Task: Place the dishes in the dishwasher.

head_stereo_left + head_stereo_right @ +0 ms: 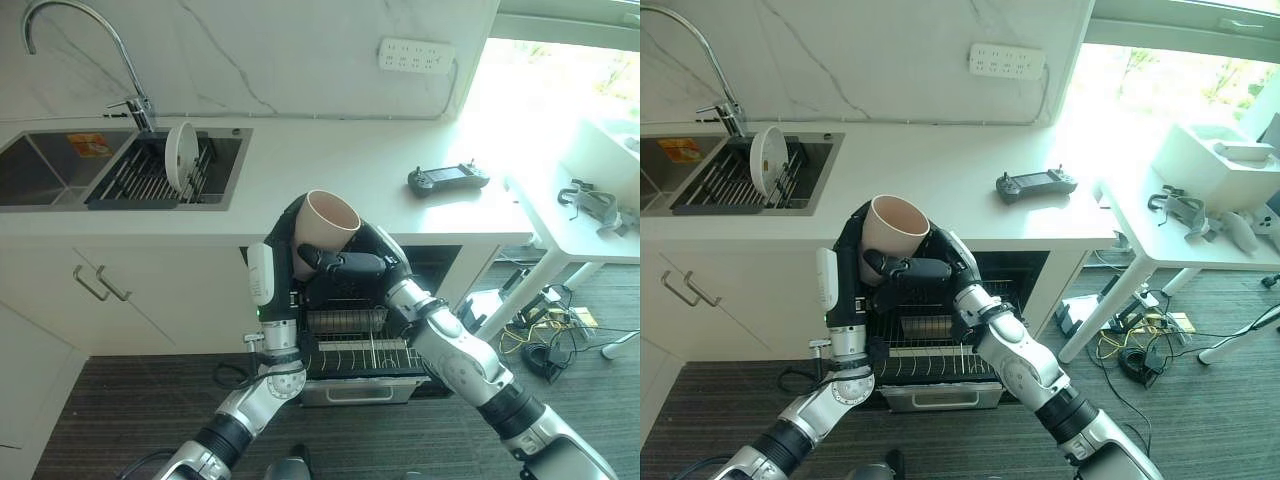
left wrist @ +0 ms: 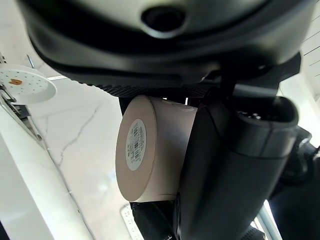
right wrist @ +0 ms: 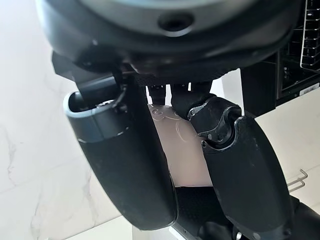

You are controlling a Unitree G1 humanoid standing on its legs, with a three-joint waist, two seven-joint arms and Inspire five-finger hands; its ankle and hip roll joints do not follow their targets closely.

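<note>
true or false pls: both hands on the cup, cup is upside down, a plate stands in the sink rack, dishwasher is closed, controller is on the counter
Both the left hand and the right hand grip the cup: true.
The cup is upside down: false, its mouth faces up.
A plate stands in the sink rack: true.
The dishwasher is closed: false, its wire racks are pulled out.
The controller lies on the counter: true.

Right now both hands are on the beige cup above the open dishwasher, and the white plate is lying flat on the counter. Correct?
Not quite. The white plate stands on edge in the sink rack, not flat on the counter; the left eye view shows it. The rest holds: the left hand and the right hand both grip the beige cup above the open dishwasher.
</note>
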